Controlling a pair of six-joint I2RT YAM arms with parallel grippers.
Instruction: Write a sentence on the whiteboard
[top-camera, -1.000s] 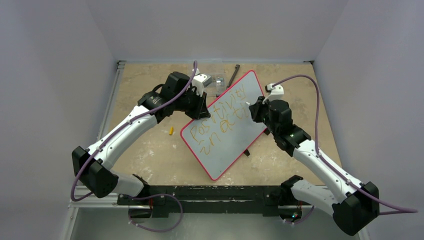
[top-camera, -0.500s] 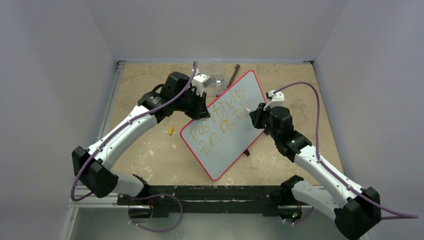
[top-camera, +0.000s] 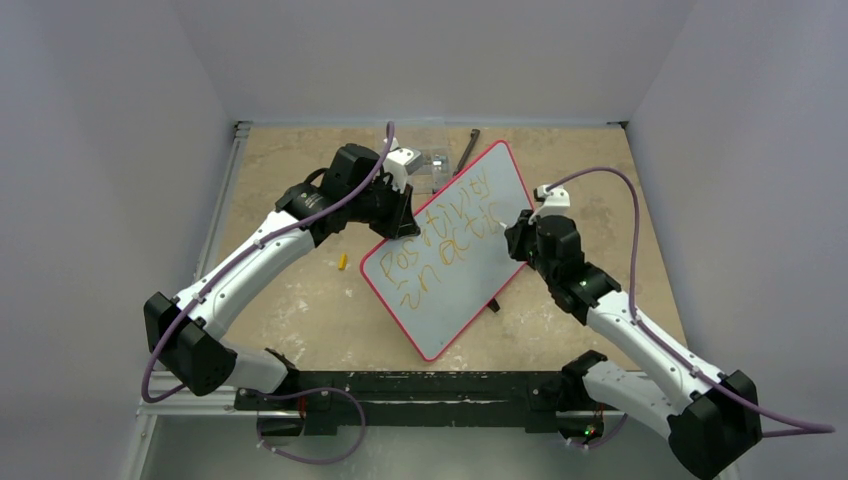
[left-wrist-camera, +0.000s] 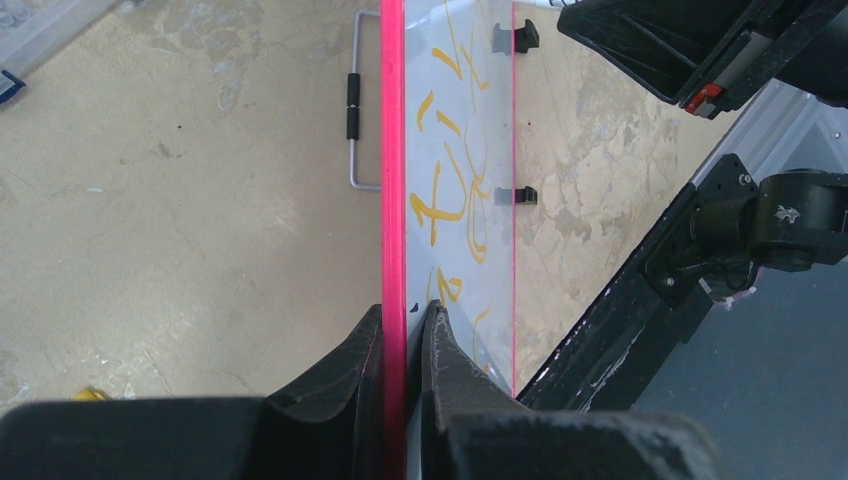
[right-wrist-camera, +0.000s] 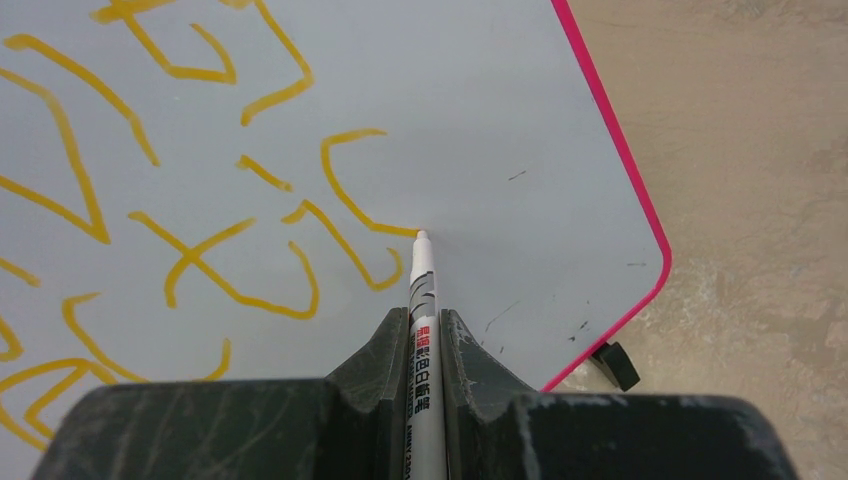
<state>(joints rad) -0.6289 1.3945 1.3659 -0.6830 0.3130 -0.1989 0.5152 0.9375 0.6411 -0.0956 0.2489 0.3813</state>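
The whiteboard (top-camera: 452, 300), white with a red-pink frame, stands tilted at the middle of the table. The sentence (top-camera: 440, 228) on it is orange-yellow lettering in two lines, roughly "Positivity" over "in acti". My left gripper (top-camera: 404, 222) is shut on the board's far-left edge, and the frame (left-wrist-camera: 394, 200) runs between its fingers. My right gripper (top-camera: 512, 230) is shut on a white marker (right-wrist-camera: 421, 290). The marker's tip touches the board at the end of the latest stroke (right-wrist-camera: 345, 195).
A small yellow cap (top-camera: 341, 262) lies on the table left of the board. A clear box (top-camera: 432, 165) and a dark strip (top-camera: 471, 146) lie at the back. The board's black feet (left-wrist-camera: 521, 196) and a wire handle (left-wrist-camera: 354, 100) stick out from it.
My right gripper has moved the marker a little toward the board's right edge, and the lower line has gained a stroke. The left arm and the board have not moved.
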